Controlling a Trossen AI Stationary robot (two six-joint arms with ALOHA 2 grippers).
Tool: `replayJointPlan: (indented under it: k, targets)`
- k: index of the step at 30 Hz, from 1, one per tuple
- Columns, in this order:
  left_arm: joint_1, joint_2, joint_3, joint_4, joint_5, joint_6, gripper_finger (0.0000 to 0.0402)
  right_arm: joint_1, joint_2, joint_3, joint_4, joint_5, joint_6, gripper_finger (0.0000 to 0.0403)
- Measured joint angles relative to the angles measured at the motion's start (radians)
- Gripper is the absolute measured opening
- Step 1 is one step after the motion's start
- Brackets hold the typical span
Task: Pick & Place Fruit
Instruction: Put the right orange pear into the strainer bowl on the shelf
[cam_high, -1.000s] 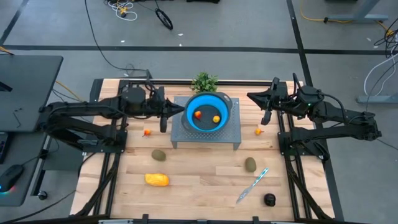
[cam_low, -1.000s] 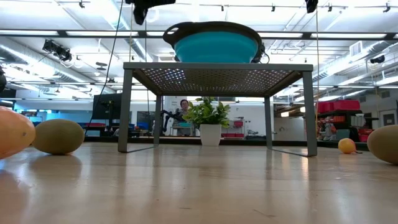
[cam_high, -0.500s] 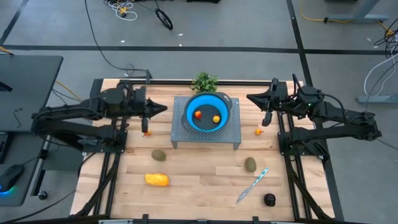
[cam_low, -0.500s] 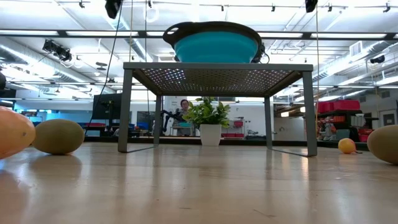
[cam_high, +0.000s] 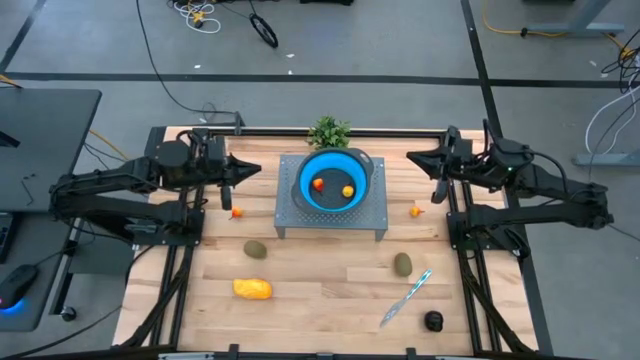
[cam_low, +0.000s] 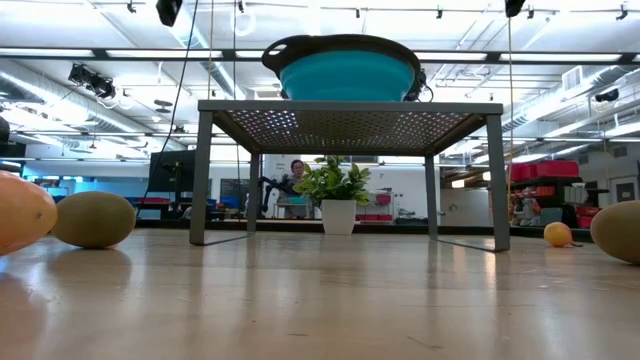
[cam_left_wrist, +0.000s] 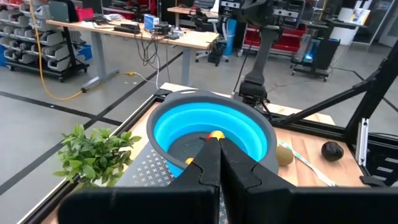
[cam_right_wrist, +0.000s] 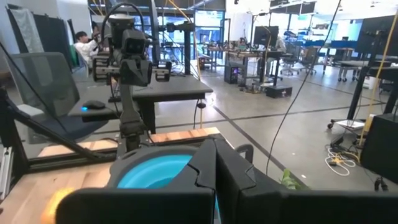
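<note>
A blue bowl (cam_high: 332, 171) sits on a perforated metal stand (cam_high: 330, 222) and holds two tiny round fruit (cam_high: 318, 183) (cam_high: 348, 190). Two more tiny orange ones (cam_high: 237, 212) (cam_high: 416, 211) lie on the table either side of the stand. Nearer lie two olive-brown ovals (cam_high: 256, 249) (cam_high: 402, 264), the yellow-orange oblong (cam_high: 252, 289) and the near-black round (cam_high: 433, 320). My left gripper (cam_high: 255, 168) (cam_left_wrist: 219, 149) hangs shut and empty left of the bowl. My right gripper (cam_high: 412, 158) (cam_right_wrist: 216, 152) hangs shut and empty to the bowl's right.
A green plant sprig (cam_high: 328, 131) stands behind the stand at the far edge. A knife with a light-blue handle (cam_high: 405, 297) lies near the right oval. In the low view the stand's legs (cam_low: 203, 175) straddle open table. A person sits far behind the table.
My left gripper has drawn back from over the bowl's left rim toward the table's left edge. My right gripper has shifted a little toward the table's right edge. No fruit has moved.
</note>
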Motion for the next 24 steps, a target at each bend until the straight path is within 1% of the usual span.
replayJointPlan:
  k: [8, 18, 22, 24]
  targets:
    - [0.0, 0.0, 0.0, 0.0, -0.001, -0.004, 0.0001, 0.0, -0.076, 0.0, -0.126, 0.0, 0.003, 0.0]
    - [0.0, 0.0, 0.0, 0.0, -0.007, 0.0, 0.0001, 0.0, -0.09, 0.0, -0.142, -0.002, 0.025, 0.0]
    - [0.0, 0.0, 0.0, 0.0, -0.007, 0.0, 0.0001, 0.0, -0.09, 0.0, -0.167, -0.075, 0.039, 0.0]
    - [0.0, 0.0, 0.0, 0.0, -0.007, 0.0, 0.0001, 0.0, -0.09, 0.0, -0.179, -0.094, 0.058, 0.0]
